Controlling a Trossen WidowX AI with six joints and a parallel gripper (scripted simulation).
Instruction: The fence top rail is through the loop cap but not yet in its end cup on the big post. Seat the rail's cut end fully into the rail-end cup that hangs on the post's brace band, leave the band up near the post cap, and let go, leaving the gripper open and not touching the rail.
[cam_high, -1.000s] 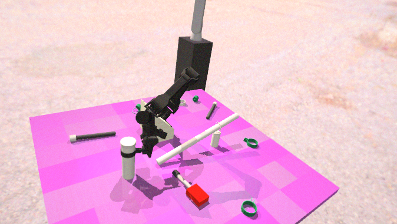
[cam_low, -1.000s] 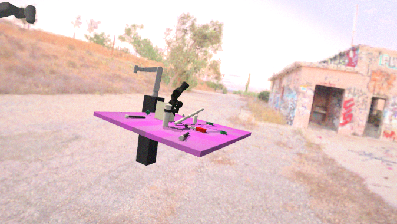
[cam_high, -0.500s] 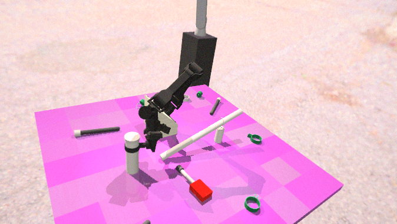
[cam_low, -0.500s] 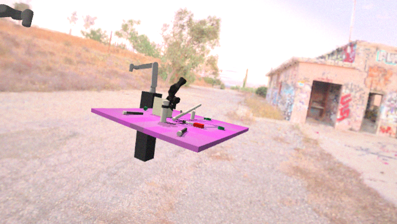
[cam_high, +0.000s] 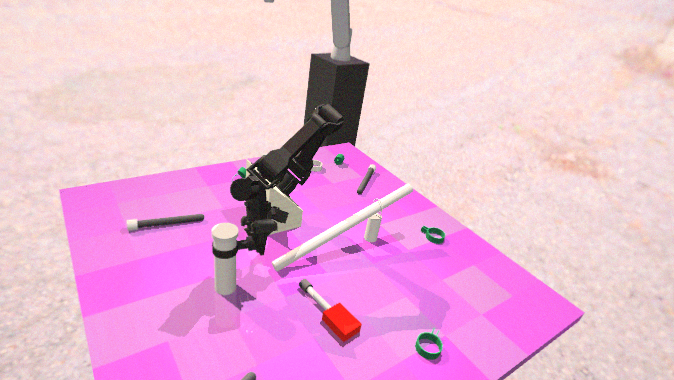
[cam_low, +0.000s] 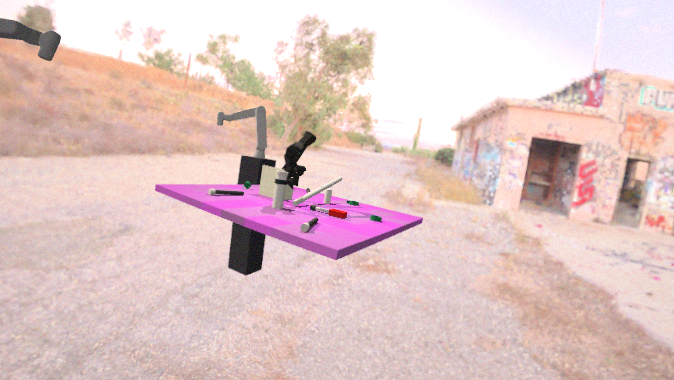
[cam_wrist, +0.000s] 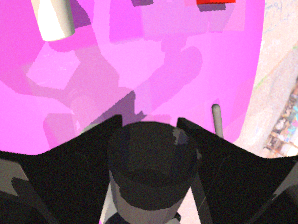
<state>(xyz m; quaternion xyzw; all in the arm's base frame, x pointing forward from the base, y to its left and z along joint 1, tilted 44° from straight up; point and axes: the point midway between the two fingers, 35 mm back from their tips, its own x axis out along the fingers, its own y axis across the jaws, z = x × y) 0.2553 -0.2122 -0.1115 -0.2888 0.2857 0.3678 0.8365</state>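
The big post (cam_high: 225, 277) (cam_low: 277, 199) stands upright, with the black brace band (cam_high: 224, 251) (cam_low: 281, 182) just under its pale cap. The dark rail-end cup (cam_wrist: 152, 155) sticks out from the band. My gripper (cam_high: 260, 248) (cam_wrist: 149, 121) is shut on this cup, one finger on each side; the fingers hide most of it in the top view. The white rail (cam_high: 340, 228) (cam_low: 319, 190) (cam_wrist: 54, 20) slants, its near end low, apart from cup and fingers. It passes through the thin loop atop the small post (cam_high: 371, 231) (cam_low: 328, 197).
A red block (cam_high: 342, 321) (cam_low: 338, 213) with a rod lies in front of the rail. Green rings (cam_high: 435, 235) (cam_high: 429, 345) lie to the right. A dark rod (cam_high: 170, 221) (cam_low: 229, 193) lies left of the post. A pale panel (cam_high: 287, 212) (cam_low: 268, 181) stands behind my gripper.
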